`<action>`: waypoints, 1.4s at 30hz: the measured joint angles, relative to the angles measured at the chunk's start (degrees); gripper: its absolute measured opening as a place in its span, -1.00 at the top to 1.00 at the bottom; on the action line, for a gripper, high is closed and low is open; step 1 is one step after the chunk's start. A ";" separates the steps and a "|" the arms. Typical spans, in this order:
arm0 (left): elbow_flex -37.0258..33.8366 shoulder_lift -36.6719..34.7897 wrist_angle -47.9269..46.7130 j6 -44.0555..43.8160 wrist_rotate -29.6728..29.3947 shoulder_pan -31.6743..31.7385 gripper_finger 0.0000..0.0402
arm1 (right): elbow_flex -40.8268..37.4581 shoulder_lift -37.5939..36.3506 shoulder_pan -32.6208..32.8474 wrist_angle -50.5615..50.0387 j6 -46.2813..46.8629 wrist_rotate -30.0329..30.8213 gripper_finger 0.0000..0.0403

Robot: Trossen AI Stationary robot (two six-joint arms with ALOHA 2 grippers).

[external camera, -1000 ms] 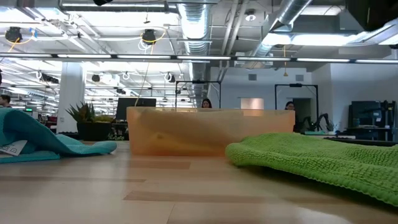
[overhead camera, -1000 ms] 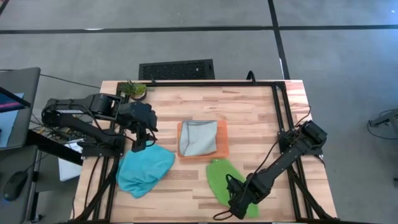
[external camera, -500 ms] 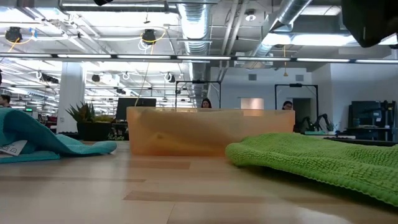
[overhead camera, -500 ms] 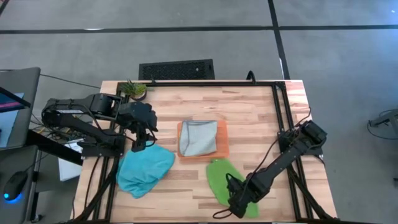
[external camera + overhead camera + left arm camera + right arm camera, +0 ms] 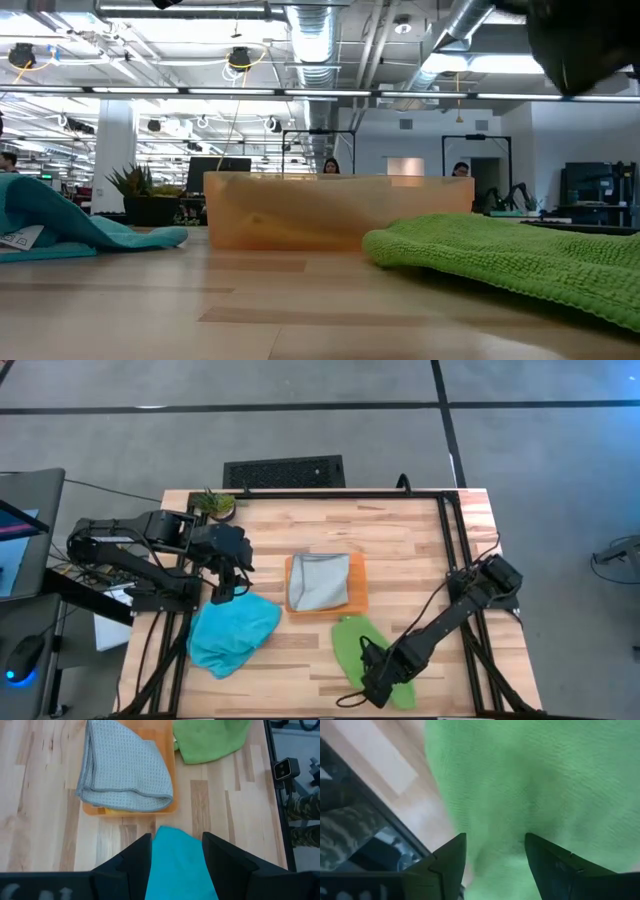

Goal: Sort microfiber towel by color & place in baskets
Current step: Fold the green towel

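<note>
An orange tray (image 5: 357, 588) stands mid-table and holds a folded grey towel (image 5: 318, 581); both also show in the left wrist view, the tray (image 5: 170, 775) and the grey towel (image 5: 125, 770). A teal towel (image 5: 233, 632) lies crumpled at the near left. A green towel (image 5: 352, 641) lies flat near the tray's near side. My left gripper (image 5: 224, 588) is open, over the teal towel's far edge (image 5: 177, 865). My right gripper (image 5: 383, 680) is open, above the green towel's near end (image 5: 540, 785); it shows dark in the low view's top corner (image 5: 585, 40), clear of the towel (image 5: 500, 255).
A small potted plant (image 5: 215, 503) stands at the table's far left corner. A black frame rail (image 5: 455, 550) runs along the table's right side. Bare wood lies between the tray and the right rail and along the far edge.
My right gripper has come down toward the green towel and shifted a little toward the table's left. The towels and the tray have stayed where they were.
</note>
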 joint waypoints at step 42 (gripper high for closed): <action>0.00 0.02 -0.02 5.16 0.02 0.00 0.17 | 32.22 -2.58 -10.48 -49.99 -5.66 9.15 0.99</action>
